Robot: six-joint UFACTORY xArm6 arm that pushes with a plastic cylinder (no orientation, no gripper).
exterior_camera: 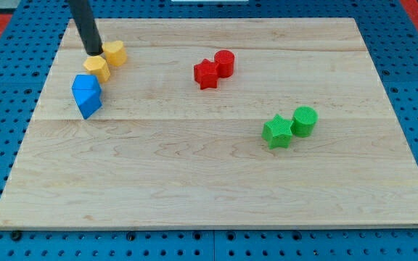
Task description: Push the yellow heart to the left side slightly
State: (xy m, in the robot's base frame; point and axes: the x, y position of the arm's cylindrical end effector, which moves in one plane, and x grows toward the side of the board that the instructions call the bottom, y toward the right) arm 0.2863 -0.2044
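Two yellow blocks sit near the board's top left corner: one (115,52) higher up and to the right, one (96,68) lower and to the left, touching each other. The upper one is the heart. My tip (93,54) rests against the left side of the upper yellow block and just above the lower one. The dark rod rises from it out of the view's top.
A blue block (86,95), perhaps two pressed together, lies just below the lower yellow block. A red star (206,74) and red cylinder (225,63) touch at top centre. A green star (276,132) and green cylinder (304,121) touch at the right. The board's left edge (31,123) is close.
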